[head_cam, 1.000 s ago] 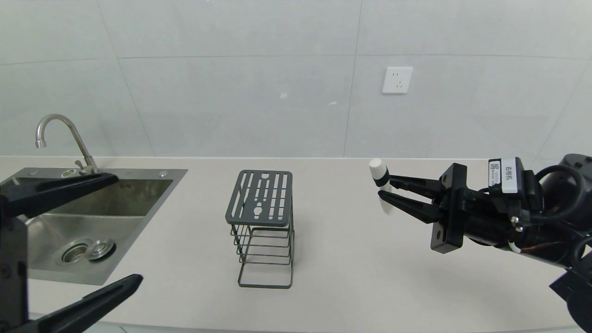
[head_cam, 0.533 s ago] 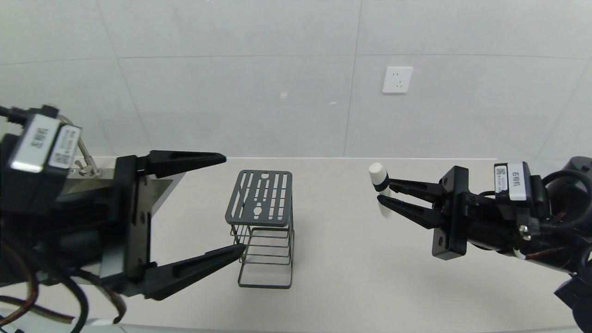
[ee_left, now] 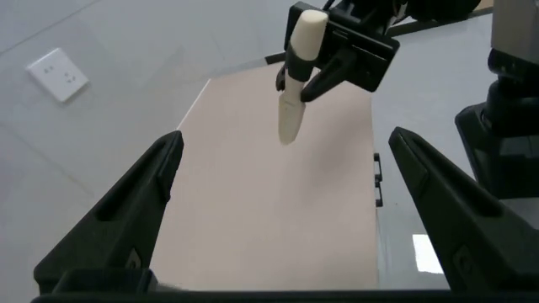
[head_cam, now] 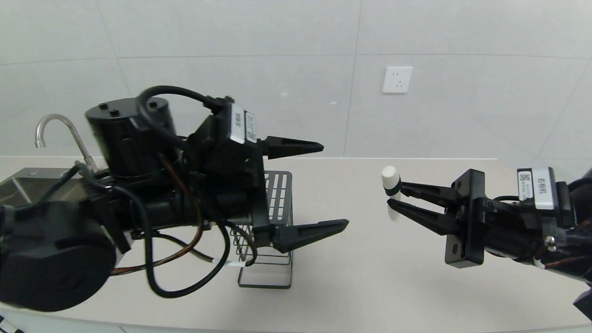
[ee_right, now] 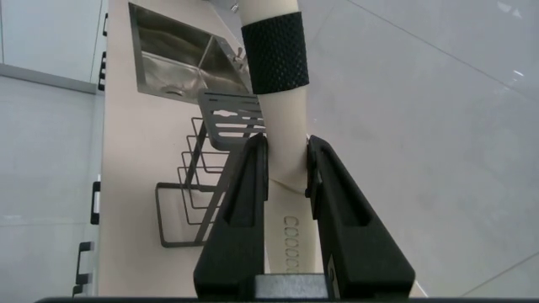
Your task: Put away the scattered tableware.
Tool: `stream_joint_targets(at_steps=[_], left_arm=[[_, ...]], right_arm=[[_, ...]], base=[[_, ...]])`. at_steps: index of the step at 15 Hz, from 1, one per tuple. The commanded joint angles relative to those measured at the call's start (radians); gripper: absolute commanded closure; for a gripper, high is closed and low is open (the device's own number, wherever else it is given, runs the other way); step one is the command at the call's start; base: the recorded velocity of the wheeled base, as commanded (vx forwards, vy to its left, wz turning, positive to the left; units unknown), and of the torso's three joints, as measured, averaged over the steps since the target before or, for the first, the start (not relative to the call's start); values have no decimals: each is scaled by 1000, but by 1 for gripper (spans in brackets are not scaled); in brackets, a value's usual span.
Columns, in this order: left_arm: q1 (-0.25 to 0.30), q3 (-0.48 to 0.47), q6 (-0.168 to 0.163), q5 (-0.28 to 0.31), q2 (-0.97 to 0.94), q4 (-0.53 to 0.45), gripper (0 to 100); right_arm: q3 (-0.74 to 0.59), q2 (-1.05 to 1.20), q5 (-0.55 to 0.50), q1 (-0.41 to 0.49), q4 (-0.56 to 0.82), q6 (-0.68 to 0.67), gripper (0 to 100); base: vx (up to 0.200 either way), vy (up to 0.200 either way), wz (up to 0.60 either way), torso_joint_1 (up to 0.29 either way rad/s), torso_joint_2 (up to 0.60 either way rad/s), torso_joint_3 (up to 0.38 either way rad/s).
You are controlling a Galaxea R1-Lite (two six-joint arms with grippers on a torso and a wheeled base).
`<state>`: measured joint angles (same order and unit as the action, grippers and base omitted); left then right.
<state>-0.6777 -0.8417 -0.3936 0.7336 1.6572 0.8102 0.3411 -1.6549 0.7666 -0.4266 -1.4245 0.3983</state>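
Between the fingers of my right hand: cream cylindrical utensil handle with a black textured band, pinched just below the band, upright, clear of the pale tabletop. Left hand spread wide, empty, facing it. Dark grey slotted wire rack sits partly behind the left hand. Handle reads light, rigid and smooth, so likely slippery; the band is the surer hold.

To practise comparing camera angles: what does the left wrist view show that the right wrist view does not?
Left wrist view adds the white wall socket and the open left gripper. Right wrist view adds the steel sink and the dark wire rack. Both share the right gripper, shut on the white utensil handle with a black band, and the beige counter.
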Motion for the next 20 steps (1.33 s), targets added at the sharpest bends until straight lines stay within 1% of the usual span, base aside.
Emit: stream_joint_targets(at_steps=[1, 2, 3, 5, 6, 7, 8, 9, 11, 12, 13, 14, 18, 20], left_arm=[[-17, -108, 1, 10, 165, 52, 0], [-22, -122, 2, 10, 194, 81, 0], [-34, -125, 13, 10, 208, 99, 0], [-51, -129, 68, 10, 214, 135, 0], [-54, -134, 88, 10, 222, 156, 0], [-56, -148, 102, 12, 237, 185, 0], [-59, -163, 105, 10, 253, 208, 0], [-66, -185, 121, 10, 265, 227, 0], [-97, -208, 180, 10, 285, 270, 0], [-109, -226, 202, 9, 300, 293, 0], [-117, -244, 216, 9, 315, 314, 0], [-118, -260, 225, 9, 328, 333, 0], [-123, -272, 228, 7, 329, 345, 0], [-141, -272, 228, 7, 326, 349, 0]], right_arm=[[6, 7, 0, -1, -1, 1, 100], [4, 9, 0, -1, -1, 1, 100], [1, 15, 0, -1, -1, 1, 100], [4, 21, 0, -1, -1, 1, 100], [4, 21, 0, -1, -1, 2, 100], [6, 21, 0, -3, -1, 2, 100], [7, 23, 0, -9, -8, 1, 100], [7, 23, 0, -11, -8, 1, 100], [9, 33, 0, -9, -10, 1, 100], [7, 35, 0, -9, -10, 1, 100], [6, 37, 0, -9, -8, -1, 100], [6, 38, 0, -9, -8, -1, 100], [9, 40, 0, -8, -8, -1, 100], [13, 38, 0, -8, -7, -1, 100]], base=[[0, 0, 0, 0, 0, 0], [0, 0, 0, 0, 0, 0], [0, 0, 0, 0, 0, 0], [0, 0, 0, 0, 0, 0], [0, 0, 0, 0, 0, 0], [0, 0, 0, 0, 0, 0], [0, 0, 0, 0, 0, 0], [0, 0, 0, 0, 0, 0], [0, 0, 0, 0, 0, 0], [0, 0, 0, 0, 0, 0], [0, 0, 0, 0, 0, 0], [0, 0, 0, 0, 0, 0], [0, 0, 0, 0, 0, 0], [0, 0, 0, 0, 0, 0]])
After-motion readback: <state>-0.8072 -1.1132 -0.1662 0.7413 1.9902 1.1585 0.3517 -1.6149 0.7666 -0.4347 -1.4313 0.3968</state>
